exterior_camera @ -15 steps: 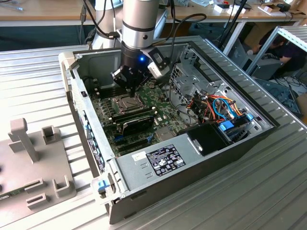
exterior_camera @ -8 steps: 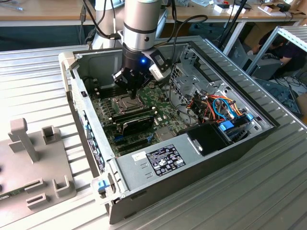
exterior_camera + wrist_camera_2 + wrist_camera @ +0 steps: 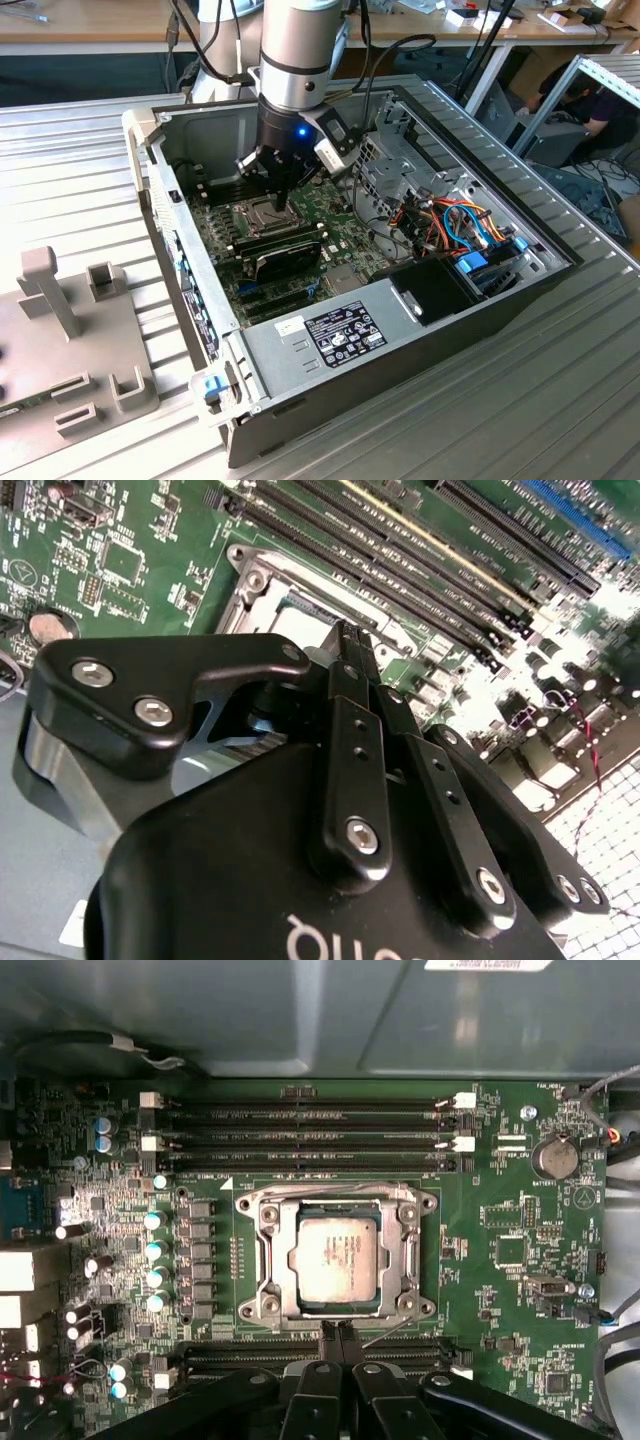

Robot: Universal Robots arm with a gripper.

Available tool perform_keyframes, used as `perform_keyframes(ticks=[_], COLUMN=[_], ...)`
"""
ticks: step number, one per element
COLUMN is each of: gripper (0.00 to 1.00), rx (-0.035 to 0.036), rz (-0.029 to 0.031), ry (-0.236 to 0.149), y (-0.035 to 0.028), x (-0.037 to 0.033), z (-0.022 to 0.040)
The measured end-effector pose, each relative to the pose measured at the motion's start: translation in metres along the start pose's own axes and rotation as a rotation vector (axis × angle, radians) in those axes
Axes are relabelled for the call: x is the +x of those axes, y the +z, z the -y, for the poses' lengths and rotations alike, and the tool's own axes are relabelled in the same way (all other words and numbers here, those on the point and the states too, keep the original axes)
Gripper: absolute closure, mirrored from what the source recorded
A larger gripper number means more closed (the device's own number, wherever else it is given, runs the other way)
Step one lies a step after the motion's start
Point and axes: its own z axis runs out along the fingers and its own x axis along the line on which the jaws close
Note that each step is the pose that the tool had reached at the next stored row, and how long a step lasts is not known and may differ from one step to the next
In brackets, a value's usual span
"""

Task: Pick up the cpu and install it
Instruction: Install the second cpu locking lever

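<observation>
Setting: an open computer case (image 3: 420,330) lies on its side on a ribbed metal bench (image 3: 560,400), its green motherboard (image 3: 345,235) facing up.
Arm: the robot arm reaches down into the case from above, over the motherboard.
Hand: the hand (image 3: 337,1332) has its two slim black fingers (image 3: 327,1332) pressed together, with nothing between them; in the second wrist view the hand (image 3: 350,640) shows the same tight pairing.
Hand position: the fingertips hover just beside the edge of the processor socket (image 3: 262,1260), near the memory slots (image 3: 300,1120).
Cpu: the cpu (image 3: 337,1257), a small square chip with a dull silvery top, sits flat inside the socket, just beyond the fingertips and apart from them.
Socket frame: a metal frame surrounds the chip on all four sides.
Nearby: a dark memory module stands upright in a slot in front of the socket in the exterior view.
</observation>
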Motion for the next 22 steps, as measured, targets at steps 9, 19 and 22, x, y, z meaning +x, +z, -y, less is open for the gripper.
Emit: perform_keyframes(ticks=[9, 19, 22], gripper=[0.89, 0.89, 0.89], rx=[-0.0002, -0.0001, -0.0001], rz=[0.0001, 0.0000, 0.0000], ry=[0.000, 0.002, 0.003], y=[0.0003, 0.0006, 0.0007], x=[0.0001, 0.0136, 0.0191], z=[0.0067, 0.0070, 0.0072])
